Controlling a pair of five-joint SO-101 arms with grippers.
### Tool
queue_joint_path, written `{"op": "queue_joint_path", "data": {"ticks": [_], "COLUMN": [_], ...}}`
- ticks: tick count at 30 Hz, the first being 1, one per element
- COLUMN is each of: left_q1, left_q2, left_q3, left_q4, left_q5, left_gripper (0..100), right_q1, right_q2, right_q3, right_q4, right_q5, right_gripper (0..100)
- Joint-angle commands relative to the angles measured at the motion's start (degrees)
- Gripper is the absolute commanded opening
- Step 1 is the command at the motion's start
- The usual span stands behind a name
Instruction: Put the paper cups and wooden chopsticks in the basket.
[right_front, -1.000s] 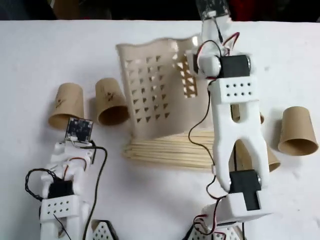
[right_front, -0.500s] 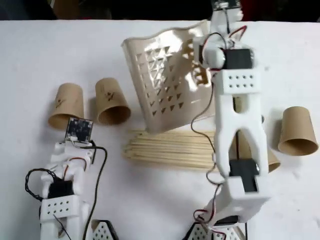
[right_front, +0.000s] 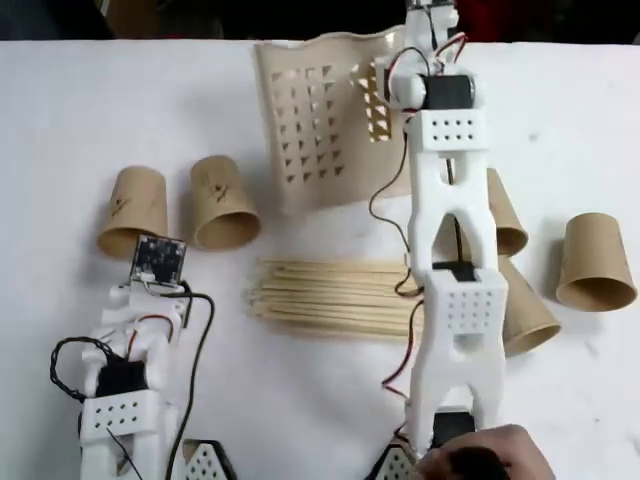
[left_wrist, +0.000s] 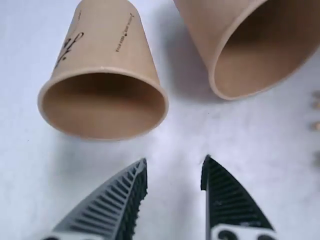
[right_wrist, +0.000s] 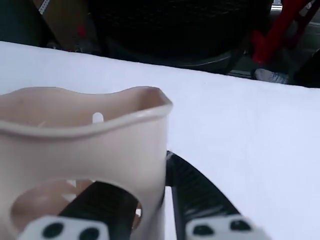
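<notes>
- The basket (right_front: 320, 125) sits tipped at the far middle of the table (right_front: 70, 110), with its perforated wall facing up. The right arm (right_front: 450, 230) hides its right side. I cannot tell whether the basket rests on the table or hangs just above it.
- The right gripper (right_wrist: 164, 172) is clamped on the basket's side wall. One finger is outside the wall, and the other is inside, partly seen through a cut-out.
- The chopsticks (right_front: 335, 297) lie in a flat bundle just nearer than the basket and apart from it. Their right ends run under the right arm.
- To the right of that arm, the third cup (right_front: 507, 222) and the fourth cup (right_front: 527, 318) lie on their sides, each partly covered by the arm.
- The rightmost cup (right_front: 597, 262) lies farther right in full sight, with its mouth toward the near edge.
- At the left, the leftmost cup (right_front: 133, 210) and the second cup (right_front: 222, 203) lie on their sides next to each other, mouths facing near.
- The left gripper (left_wrist: 174, 167) is moderately open and holds nothing. Its tips are just short of the two left cups, pointing at the gap between their mouths.
- From above, the wrist's camera board (right_front: 160, 258) covers the left gripper's fingers.
</notes>
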Motion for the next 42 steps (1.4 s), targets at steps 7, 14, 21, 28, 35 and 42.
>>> {"op": "queue_joint_path", "data": {"ticks": [7, 14, 21, 28, 35, 42], "left_q1": [0.6, 0.6, 0.6, 0.6, 0.6, 0.6], "left_q2": [-0.8, -0.8, -0.8, -0.8, -0.8, -0.8], "left_q3": [-0.1, -0.1, -0.1, -0.1, -0.1, -0.1], "left_q4": [0.1, 0.1, 0.1, 0.1, 0.1, 0.1], "left_q5": [-0.5, -0.5, -0.5, -0.5, -0.5, -0.5], "left_gripper": [19, 19, 19, 19, 19, 19], "right_q1": [0.9, -0.3, -0.1, -2.1, -1.3, -2.2], "right_q2": [4.1, 8.7, 6.0, 0.1, -5.1, -12.6], "right_q3": [-17.9, -33.7, -33.4, -33.3, -33.1, -24.0], "right_q4": [4.0, 11.1, 14.6, 31.4, 33.9, 34.4], "right_q5": [-3.6, -4.7, -4.2, 1.7, 1.4, 0.7], "right_gripper": [1.5, 1.5, 1.6, 1.6, 1.6, 1.4]}}
